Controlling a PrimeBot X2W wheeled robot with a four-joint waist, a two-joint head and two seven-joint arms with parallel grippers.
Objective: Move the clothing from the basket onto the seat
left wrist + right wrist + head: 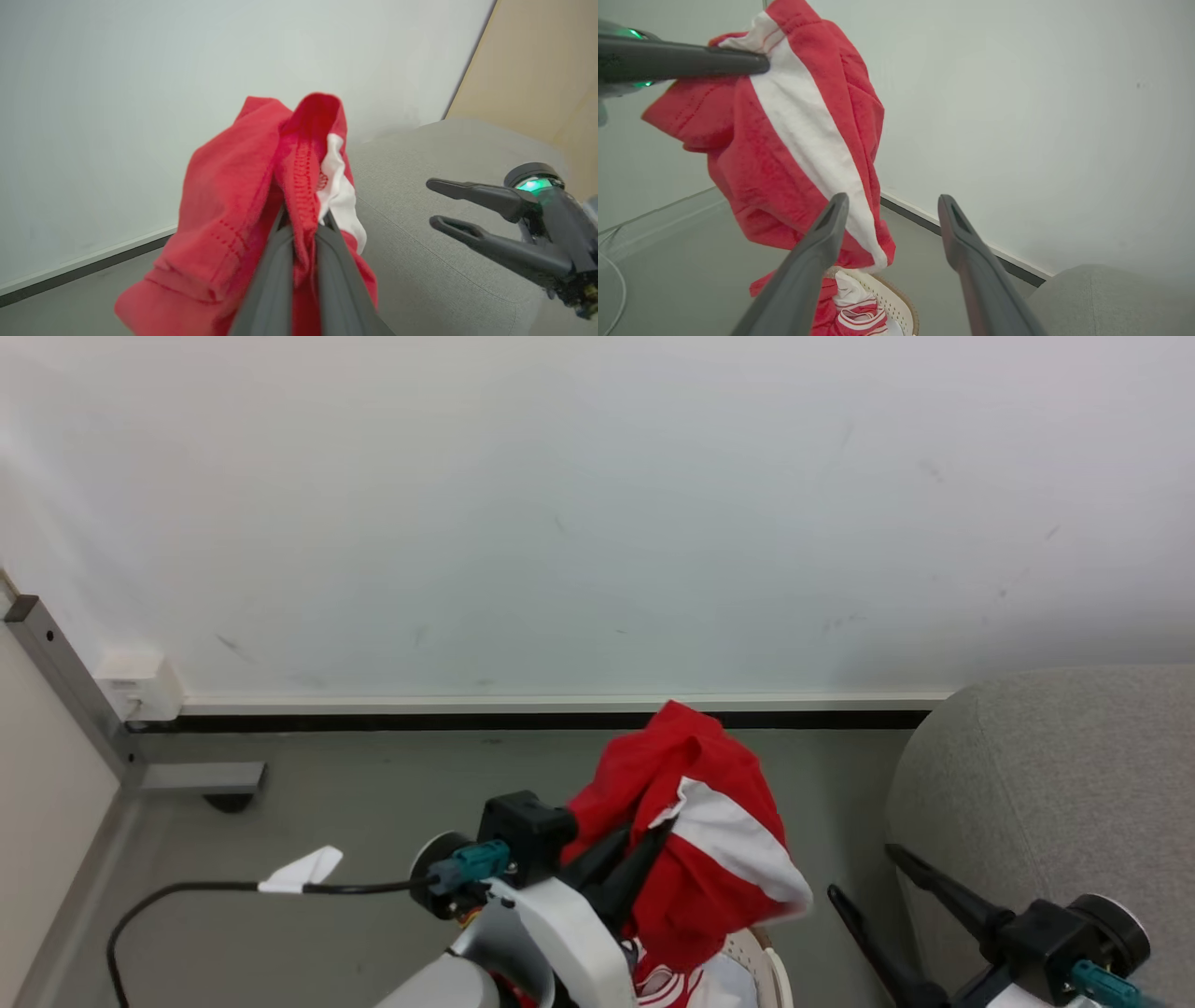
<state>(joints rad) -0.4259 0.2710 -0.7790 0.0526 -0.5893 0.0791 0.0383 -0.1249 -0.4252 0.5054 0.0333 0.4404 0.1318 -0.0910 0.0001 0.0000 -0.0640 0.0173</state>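
A red garment with a white panel (691,821) hangs in the air, pinched in my shut left gripper (644,845) above the basket (773,971). In the left wrist view the dark fingers (275,261) close on a fold of the garment (233,219). More red clothing with white stripes (859,315) lies in the cream perforated basket (899,301) below. My right gripper (859,870) stands open and empty beside the grey seat (1055,775), to the right of the hanging garment (784,140). The seat (444,266) lies just beyond the garment.
A white wall with a dark baseboard (523,720) runs behind. A black cable with a white tag (303,870) trails over the grey floor on the left. A grey metal post and foot (187,775) stand at far left, by a white wall box (140,686).
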